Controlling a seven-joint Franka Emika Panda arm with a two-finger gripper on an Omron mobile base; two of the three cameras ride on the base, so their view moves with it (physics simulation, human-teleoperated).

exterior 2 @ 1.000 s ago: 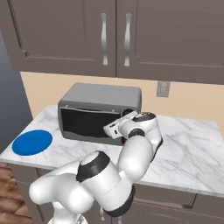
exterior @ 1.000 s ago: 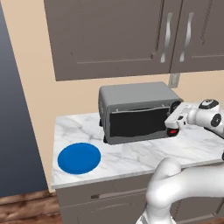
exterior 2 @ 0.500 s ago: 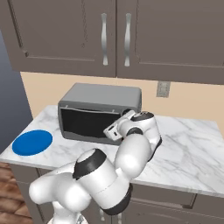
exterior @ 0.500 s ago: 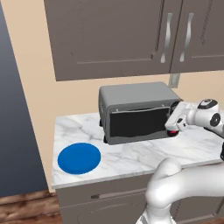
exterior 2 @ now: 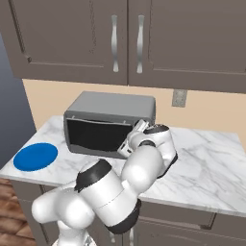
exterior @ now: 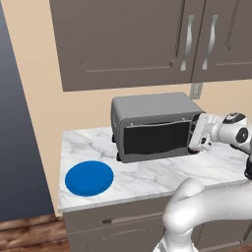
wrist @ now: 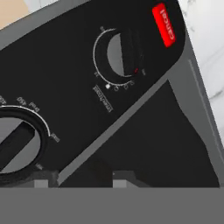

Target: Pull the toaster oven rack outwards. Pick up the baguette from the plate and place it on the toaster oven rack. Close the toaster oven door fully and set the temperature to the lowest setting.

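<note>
The toaster oven (exterior: 153, 125) stands on the marble worktop (exterior: 162, 172) against the wall, below the wall cabinets (exterior 2: 120, 38). Its toaster oven door (exterior: 155, 138), dark-glazed, is raised against the front. The empty blue plate (exterior: 89, 177) lies on the worktop to the oven's left, well apart from it. The claw (exterior: 193, 142) sits just before the oven's right-hand control panel (wrist: 87, 78); whether its fingers are spread or closed cannot be told. The hand view shows two knobs (wrist: 120, 54) and a red button (wrist: 164, 25) at close range.
</note>
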